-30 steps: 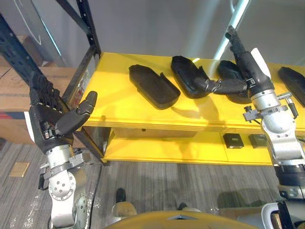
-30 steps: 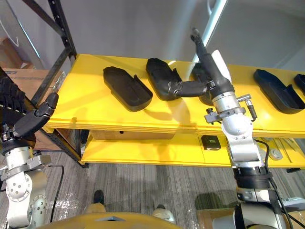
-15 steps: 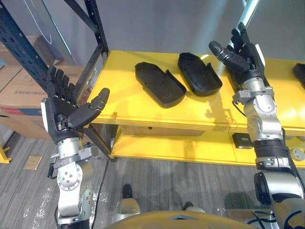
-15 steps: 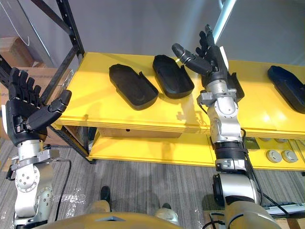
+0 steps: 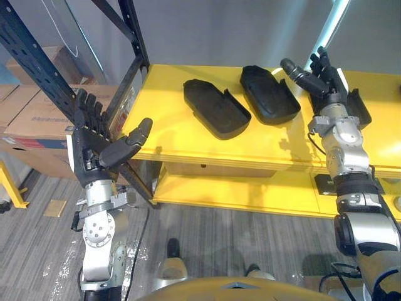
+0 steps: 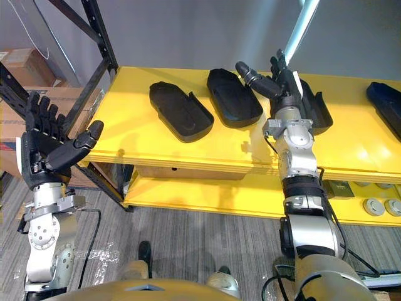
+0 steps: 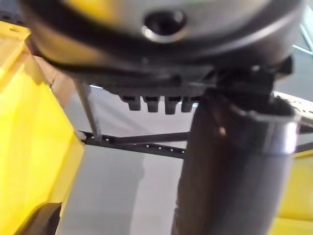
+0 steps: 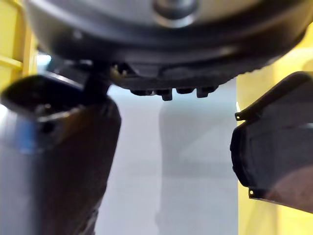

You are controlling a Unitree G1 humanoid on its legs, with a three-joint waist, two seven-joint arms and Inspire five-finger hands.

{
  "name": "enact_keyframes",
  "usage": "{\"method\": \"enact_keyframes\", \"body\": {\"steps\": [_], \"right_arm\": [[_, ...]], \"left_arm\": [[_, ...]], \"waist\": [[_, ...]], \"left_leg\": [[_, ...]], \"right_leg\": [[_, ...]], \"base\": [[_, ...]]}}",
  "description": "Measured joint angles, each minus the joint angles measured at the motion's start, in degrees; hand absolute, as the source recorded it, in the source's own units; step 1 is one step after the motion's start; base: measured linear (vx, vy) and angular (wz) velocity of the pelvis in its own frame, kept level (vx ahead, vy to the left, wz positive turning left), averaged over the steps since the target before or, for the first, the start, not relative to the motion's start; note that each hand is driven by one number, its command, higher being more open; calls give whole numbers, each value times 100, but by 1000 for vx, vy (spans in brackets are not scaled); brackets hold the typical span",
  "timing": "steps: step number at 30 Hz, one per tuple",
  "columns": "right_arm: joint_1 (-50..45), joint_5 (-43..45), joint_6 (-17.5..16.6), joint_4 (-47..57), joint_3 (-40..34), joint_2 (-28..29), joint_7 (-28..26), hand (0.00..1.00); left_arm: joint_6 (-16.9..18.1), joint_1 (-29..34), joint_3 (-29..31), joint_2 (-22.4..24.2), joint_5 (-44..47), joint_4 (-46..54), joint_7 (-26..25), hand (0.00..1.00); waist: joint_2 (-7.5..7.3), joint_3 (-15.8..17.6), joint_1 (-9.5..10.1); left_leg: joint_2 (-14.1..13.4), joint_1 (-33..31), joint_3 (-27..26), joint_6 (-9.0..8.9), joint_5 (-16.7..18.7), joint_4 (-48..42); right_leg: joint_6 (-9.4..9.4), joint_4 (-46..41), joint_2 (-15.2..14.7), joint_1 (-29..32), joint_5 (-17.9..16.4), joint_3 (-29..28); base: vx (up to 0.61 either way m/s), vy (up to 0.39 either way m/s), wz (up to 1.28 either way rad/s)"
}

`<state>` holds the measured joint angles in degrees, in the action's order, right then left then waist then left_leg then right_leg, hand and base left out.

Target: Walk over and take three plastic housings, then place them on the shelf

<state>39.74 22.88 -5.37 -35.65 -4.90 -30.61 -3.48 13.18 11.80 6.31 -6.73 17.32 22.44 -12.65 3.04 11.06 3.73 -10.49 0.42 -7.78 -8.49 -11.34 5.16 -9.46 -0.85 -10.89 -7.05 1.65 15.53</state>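
1. Shelf point(image 5: 169, 135), upper yellow board, running across the middle of the frame. We log three dark plastic housings on it in the left eye view.
2. First housing point(image 5: 216, 108), centre of the frame, lying flat with its hollow side up and set at a slant.
3. Second housing point(image 5: 269, 94), just right of the first and apart from it, also hollow side up.
4. Third housing point(image 6: 318, 113), right of centre, partly hidden behind the right arm. We cannot tell whether the arm touches it.
5. Fourth housing point(image 6: 385, 103), at the far right edge of the right eye view, well apart from the others.
6. Right robot hand point(image 5: 322, 72), upper right, raised upright over the shelf between the second and third housings. Its fingers are straight and its thumb stands out, and it holds nothing.
7. Left robot hand point(image 5: 94, 147), at left of the frame and off the shelf's left end. Its fingers are spread and straight and its palm is bare.
8. Lower yellow board point(image 5: 238, 191), under the upper one. It carries a dark square part point(image 6: 338, 188) and round parts point(image 6: 376, 205) at lower right.
9. Dark rack upright point(image 5: 133, 31), upper left, at the shelf's corner.
10. Cardboard boxes point(image 5: 37, 119), far left, behind the rack.
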Motion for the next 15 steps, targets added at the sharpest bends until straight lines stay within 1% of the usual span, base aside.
{"method": "enact_keyframes", "body": {"steps": [1,2,4,5,7,8,11,15], "right_arm": [[2,-2,0,-56,0,-33,9,100],[29,-5,0,-154,0,-87,23,100],[206,-3,-1,-423,-2,-135,19,100],[293,-3,-1,-513,-2,-135,11,100],[363,-3,-1,-549,-1,-135,-21,100],[454,-5,0,-655,2,-135,-65,100],[515,4,0,-809,2,-135,-113,100],[622,125,39,-1135,46,-135,-216,100]], "left_arm": [[0,0,-2,-2,0,-2,-3,100],[2,0,-47,-40,3,-15,-44,100],[4,-1,-174,-135,2,-112,-67,100],[3,-1,-257,-189,2,-202,-65,100],[0,-1,-376,-276,2,-304,-64,100],[0,-4,-414,-292,2,-348,-62,100],[0,-7,-442,-297,2,-439,-66,100],[-1,-8,-441,-377,2,-449,-95,100]], "waist": [[4,9,10],[15,20,65],[31,31,81],[30,36,85],[4,52,87],[-20,70,87],[-72,102,96],[-73,108,111]], "left_leg": [[-1,-5,14,-23,22,1],[-10,-14,31,-37,52,1],[-12,-40,33,-26,49,1],[-11,-54,31,-24,47,0],[-10,-75,34,-23,40,-1],[-11,-81,33,18,9,-2],[-10,-65,32,23,4,-3],[-9,-61,32,22,5,-4]], "right_leg": [[5,2,0,-1,-4,13],[6,18,7,-8,-2,12],[18,91,18,-27,38,10],[-18,127,21,-30,78,10],[-21,194,31,-50,109,8],[-20,212,35,-52,119,6],[-20,225,38,-85,123,15],[-19,259,44,-117,122,37]], "base": [[-51,-6,4],[-32,-7,1],[0,0,0],[0,0,0],[0,0,0],[0,0,0],[0,0,0],[0,0,0]]}}
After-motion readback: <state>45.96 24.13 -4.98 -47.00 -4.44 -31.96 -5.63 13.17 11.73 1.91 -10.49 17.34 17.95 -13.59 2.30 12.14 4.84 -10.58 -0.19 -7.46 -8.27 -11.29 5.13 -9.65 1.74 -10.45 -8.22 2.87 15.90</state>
